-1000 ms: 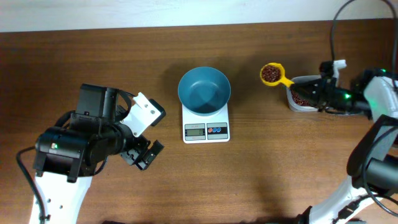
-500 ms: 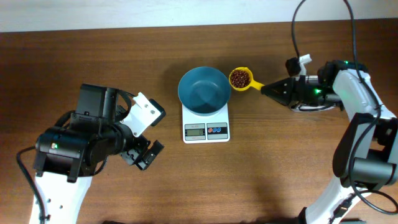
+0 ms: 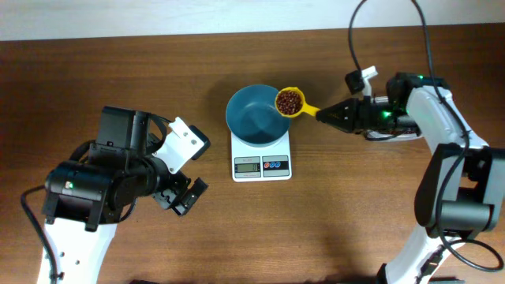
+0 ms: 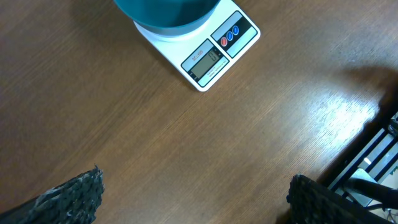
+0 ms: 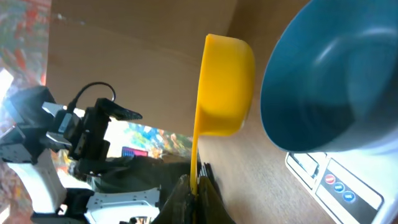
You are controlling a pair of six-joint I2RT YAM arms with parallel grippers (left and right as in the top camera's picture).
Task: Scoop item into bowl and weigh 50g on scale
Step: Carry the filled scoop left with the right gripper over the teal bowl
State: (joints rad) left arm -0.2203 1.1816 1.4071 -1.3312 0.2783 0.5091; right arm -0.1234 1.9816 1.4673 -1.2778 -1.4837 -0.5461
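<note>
Right now the right gripper is clamped narrowly on the thin handle of a yellow scoop, which sticks straight out ahead of its fingertips. The scoop's cup is roughly level and heaped with beans, and from overhead it sits over the bowl's rim on the side nearest this gripper. The right wrist view shows the cup's underside just above the bowl's open top; whether they touch cannot be told. Inside, the bowl shows only bare blue. It stands on the scale, beyond the scoop from the right gripper, with the display and the red and blue buttons facing the robot; the digits are too small to read. The left gripper hangs over the table, well apart from the scale and holding nothing. Its fingertips stand wide apart at the two lower corners of its wrist view, with the scale ahead of them.
</note>
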